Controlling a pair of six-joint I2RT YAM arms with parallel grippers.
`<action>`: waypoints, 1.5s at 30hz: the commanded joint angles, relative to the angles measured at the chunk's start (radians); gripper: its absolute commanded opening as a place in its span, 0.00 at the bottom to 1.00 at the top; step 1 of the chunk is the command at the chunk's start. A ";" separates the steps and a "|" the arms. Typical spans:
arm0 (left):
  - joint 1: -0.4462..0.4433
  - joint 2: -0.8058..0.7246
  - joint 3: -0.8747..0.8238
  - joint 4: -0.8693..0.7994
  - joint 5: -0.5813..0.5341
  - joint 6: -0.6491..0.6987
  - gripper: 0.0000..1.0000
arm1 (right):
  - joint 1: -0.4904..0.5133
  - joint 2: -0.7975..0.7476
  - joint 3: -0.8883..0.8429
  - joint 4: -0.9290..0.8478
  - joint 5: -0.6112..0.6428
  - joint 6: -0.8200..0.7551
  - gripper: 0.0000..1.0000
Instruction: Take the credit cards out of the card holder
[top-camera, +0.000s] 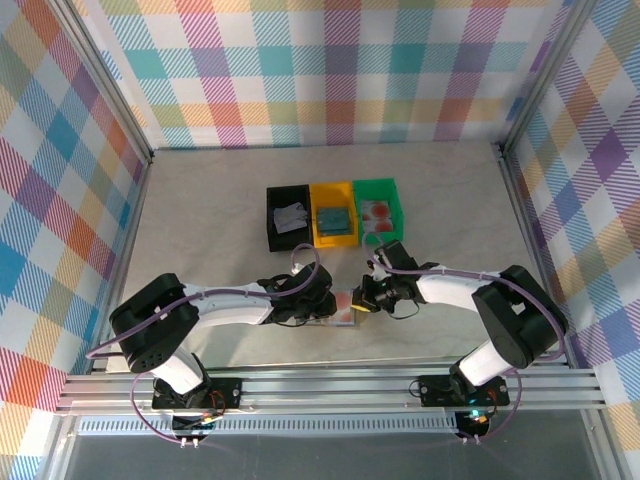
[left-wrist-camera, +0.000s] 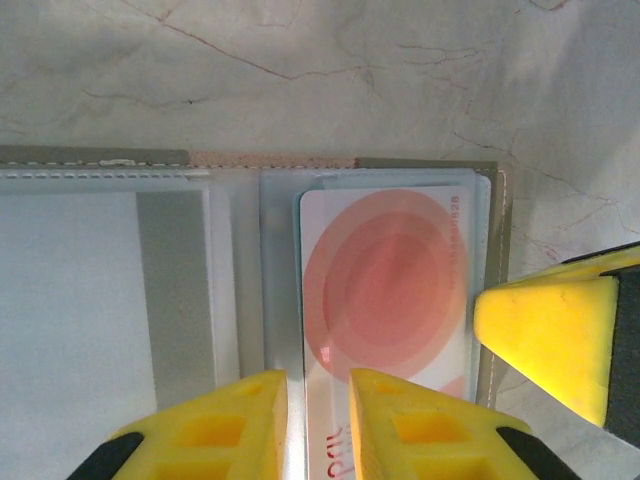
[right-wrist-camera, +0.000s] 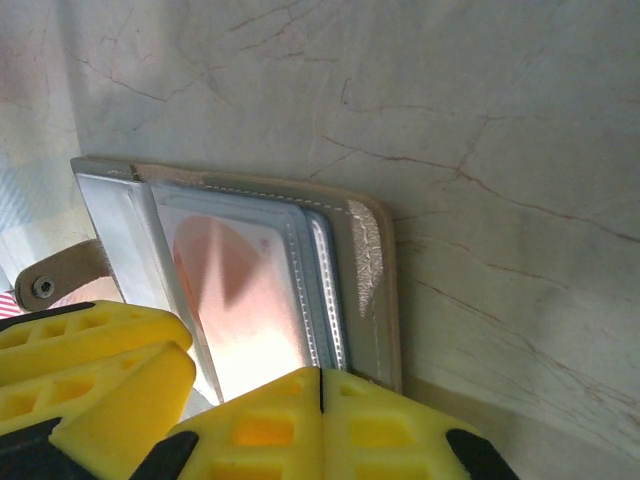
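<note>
Credit cards (top-camera: 333, 218) lie in the trays (top-camera: 314, 215); one pink card (left-wrist-camera: 385, 290) sits in the card holder (left-wrist-camera: 170, 290) — not out. Left gripper (left-wrist-camera: 318, 385) slightly parted, right gripper (right-wrist-camera: 320, 400) closed.

Bright even light; glare across the card holder (right-wrist-camera: 372, 270), foreground blurred.

Lab cell: plaid walls (top-camera: 330, 70), aluminium frame (top-camera: 330, 385)

Left fingers (left-wrist-camera: 410, 425) slightly parted, right fingers (right-wrist-camera: 400, 420) closed
</note>
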 joint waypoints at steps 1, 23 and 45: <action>-0.011 0.012 -0.002 0.019 -0.019 0.001 0.23 | 0.003 0.014 -0.015 0.023 -0.023 0.003 0.05; -0.011 0.024 -0.029 0.099 0.001 -0.024 0.15 | 0.003 0.062 -0.027 0.061 -0.040 0.007 0.01; -0.011 -0.029 -0.083 0.172 -0.007 -0.059 0.00 | 0.003 0.074 -0.031 0.064 -0.047 0.006 0.00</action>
